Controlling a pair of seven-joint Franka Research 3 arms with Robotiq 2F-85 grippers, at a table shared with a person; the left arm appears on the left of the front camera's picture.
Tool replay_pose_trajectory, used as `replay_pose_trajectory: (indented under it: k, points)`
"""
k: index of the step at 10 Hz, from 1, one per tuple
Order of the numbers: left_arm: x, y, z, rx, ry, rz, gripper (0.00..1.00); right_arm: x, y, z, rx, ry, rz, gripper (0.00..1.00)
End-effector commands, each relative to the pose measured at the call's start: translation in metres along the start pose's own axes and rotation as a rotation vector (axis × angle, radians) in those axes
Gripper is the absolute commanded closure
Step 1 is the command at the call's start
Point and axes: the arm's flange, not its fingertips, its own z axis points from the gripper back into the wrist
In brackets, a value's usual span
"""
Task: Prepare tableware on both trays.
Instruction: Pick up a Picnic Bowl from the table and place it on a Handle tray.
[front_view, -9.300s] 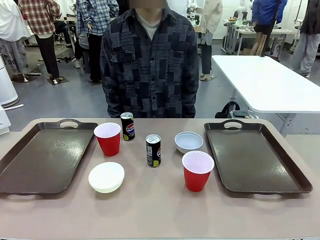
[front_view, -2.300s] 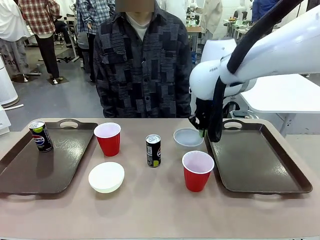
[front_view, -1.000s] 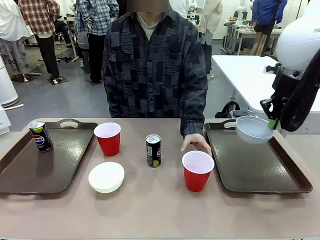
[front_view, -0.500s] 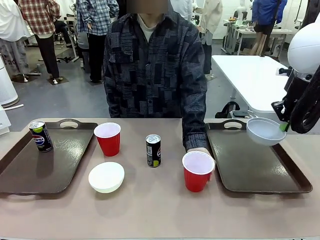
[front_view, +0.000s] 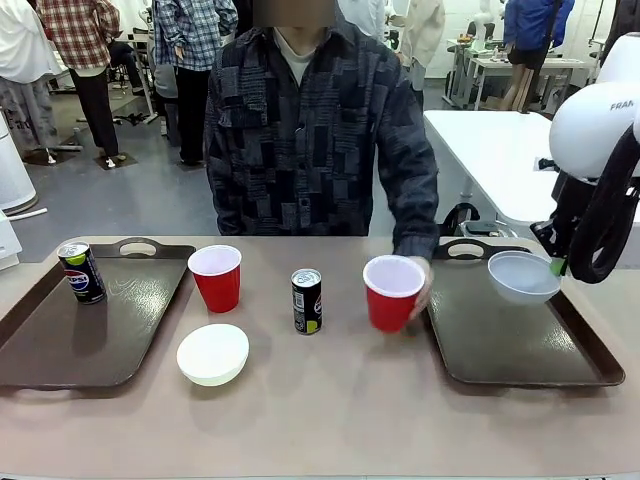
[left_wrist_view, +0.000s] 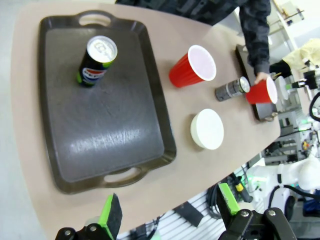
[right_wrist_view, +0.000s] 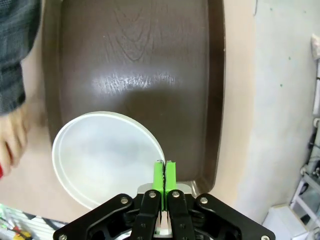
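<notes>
My right gripper (front_view: 556, 264) is shut on the rim of a small white bowl (front_view: 521, 275) and holds it just above the far right part of the right tray (front_view: 520, 350). In the right wrist view the green pads (right_wrist_view: 164, 172) pinch the bowl (right_wrist_view: 102, 155) over the tray (right_wrist_view: 135, 55). A person's hand grips a red cup (front_view: 391, 291), raised beside that tray's left rim. On the left tray (front_view: 90, 330) stands a Pepsi can (front_view: 80, 272). My left gripper (left_wrist_view: 169, 210) hangs open high off to the side of the left tray (left_wrist_view: 115, 135).
On the table between the trays are a second red cup (front_view: 217, 278), a dark can (front_view: 306, 300) and a white bowl (front_view: 213, 353). The person stands at the far edge with a sleeve reaching over the table. Most of the right tray's floor is bare.
The person's hand has gripped the near red cup, lifted it and carried it back toward the right tray. My right gripper has picked the bowl up from the table and carried it over that tray.
</notes>
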Motion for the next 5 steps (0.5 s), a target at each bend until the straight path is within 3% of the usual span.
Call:
replay_pose_trajectory:
  k: [1, 4, 5]
  points:
    - [0.0, 0.0, 0.001, -0.011, -0.005, 0.007, 0.0, 0.003, -0.002, -0.015, -0.035, -0.009, -0.001, 0.99]
    - [0.0, 0.0, 0.001, -0.011, -0.005, 0.007, 0.0, 0.002, 0.003, -0.029, -0.036, 0.045, 0.014, 0.99]
    - [0.0, 0.0, 0.001, -0.011, -0.005, 0.007, 0.0, -0.05, 0.009, 0.005, -0.049, 0.064, 0.096, 0.99]
